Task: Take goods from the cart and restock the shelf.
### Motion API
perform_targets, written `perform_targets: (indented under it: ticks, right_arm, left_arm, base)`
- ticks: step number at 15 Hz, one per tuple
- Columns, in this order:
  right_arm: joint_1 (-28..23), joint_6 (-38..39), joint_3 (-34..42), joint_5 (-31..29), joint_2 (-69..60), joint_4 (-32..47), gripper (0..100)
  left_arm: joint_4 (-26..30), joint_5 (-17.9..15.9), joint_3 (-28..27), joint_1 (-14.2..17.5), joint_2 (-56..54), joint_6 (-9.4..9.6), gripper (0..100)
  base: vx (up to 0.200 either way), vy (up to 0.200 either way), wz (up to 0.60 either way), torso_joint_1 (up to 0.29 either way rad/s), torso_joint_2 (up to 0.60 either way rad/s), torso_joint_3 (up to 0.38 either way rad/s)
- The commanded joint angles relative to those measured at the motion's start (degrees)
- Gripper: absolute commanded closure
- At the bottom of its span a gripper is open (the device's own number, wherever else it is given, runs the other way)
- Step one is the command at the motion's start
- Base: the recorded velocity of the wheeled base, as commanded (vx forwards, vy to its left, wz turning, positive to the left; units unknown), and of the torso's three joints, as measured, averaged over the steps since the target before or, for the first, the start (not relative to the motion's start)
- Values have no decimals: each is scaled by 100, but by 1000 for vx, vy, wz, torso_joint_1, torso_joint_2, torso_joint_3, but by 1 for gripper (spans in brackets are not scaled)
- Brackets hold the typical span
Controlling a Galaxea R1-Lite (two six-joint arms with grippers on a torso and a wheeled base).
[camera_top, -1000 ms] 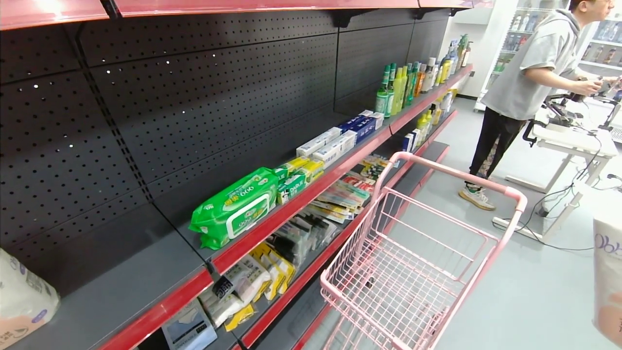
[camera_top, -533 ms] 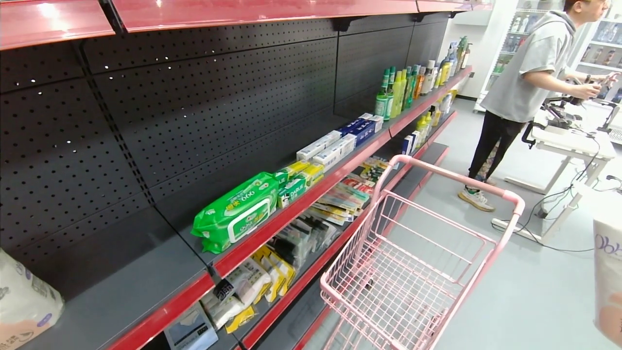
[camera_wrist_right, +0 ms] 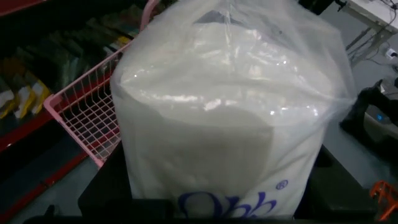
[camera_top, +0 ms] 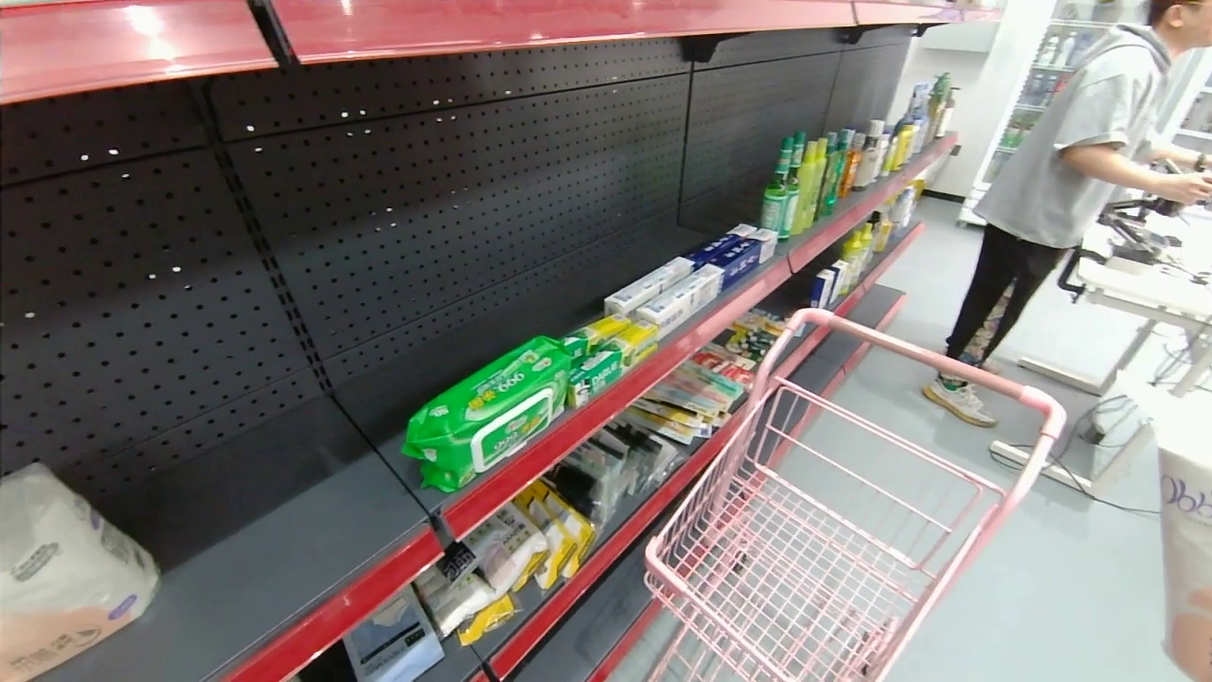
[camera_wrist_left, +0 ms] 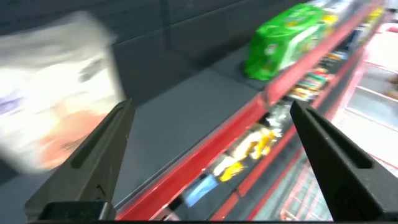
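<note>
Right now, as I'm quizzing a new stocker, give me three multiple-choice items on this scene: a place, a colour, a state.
1. Where do the wipes lie? A floor. B shelf. C table.
2. What colour is the cart? A pink. B blue. C grey.
3. How is the left claw? A shut on a bottle. B open, empty. C shut on a box.
Answers: B, the green pack rests on the shelf board; A, its wires and handle are pink; B, it gapes wide, holding nothing.
</note>
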Motion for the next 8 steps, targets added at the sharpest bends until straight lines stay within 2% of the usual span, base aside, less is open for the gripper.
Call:
perform_targets:
  ticks: [1, 8]
  right_arm:
    - [-3, -3, 23, 2, 9, -1, 100]
    - [-3, -39, 76, -7, -131, -1, 100]
  left_arm:
    - [-1, 0, 1, 0, 5, 0, 0]
    - [-1, 0, 1, 0, 5, 0, 0]
  base:
    - [0, 0, 600, 12, 7, 7]
    - [0, 0, 600, 2, 2, 4]
